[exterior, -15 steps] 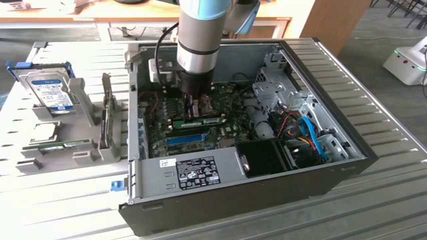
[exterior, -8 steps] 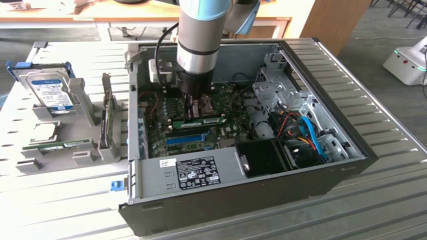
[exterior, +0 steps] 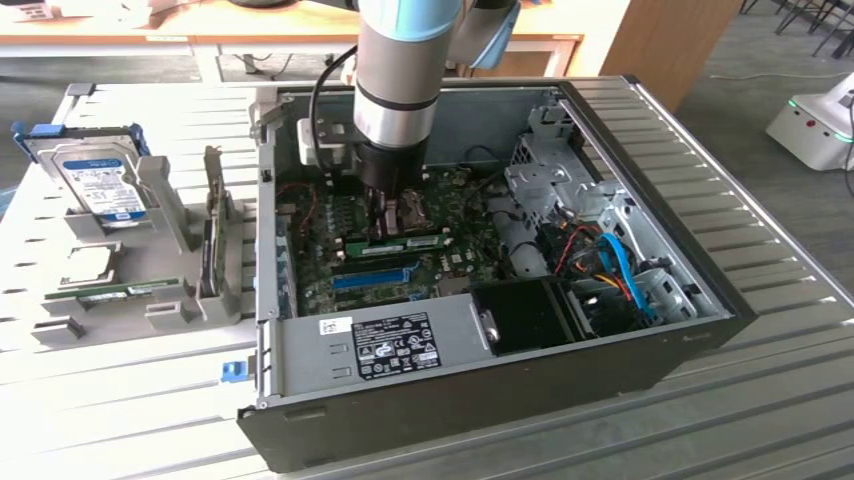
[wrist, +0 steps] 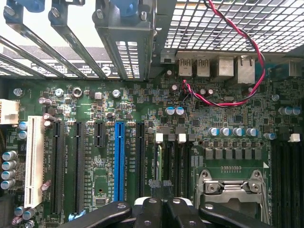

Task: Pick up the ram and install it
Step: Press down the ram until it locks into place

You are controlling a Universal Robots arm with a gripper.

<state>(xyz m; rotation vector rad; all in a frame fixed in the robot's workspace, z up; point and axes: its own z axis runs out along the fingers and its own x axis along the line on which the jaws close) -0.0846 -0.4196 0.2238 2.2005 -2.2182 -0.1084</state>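
The ram (exterior: pixel 411 243) is a thin green stick standing on edge in a slot of the motherboard (exterior: pixel 454 215), inside the open computer case. My gripper (exterior: pixel 395 215) hangs straight down over about the middle of the stick, fingers shut together. The wrist view looks down past the shut fingertips (wrist: pixel 159 186) onto the dark memory slots (wrist: pixel 173 161) with white latches. I cannot tell whether the fingertips touch the stick's top edge.
On the grey tray (exterior: pixel 174 315) at the exterior view's left lie a second green stick (exterior: pixel 127 292), a hard drive (exterior: pixel 104 180) and an upright card (exterior: pixel 211 215). Close around the gripper are the case wall (exterior: pixel 467 400), the processor socket (wrist: pixel 232 185), a blue card slot (wrist: pixel 118 161) and a red-black wire (wrist: pixel 256 61).
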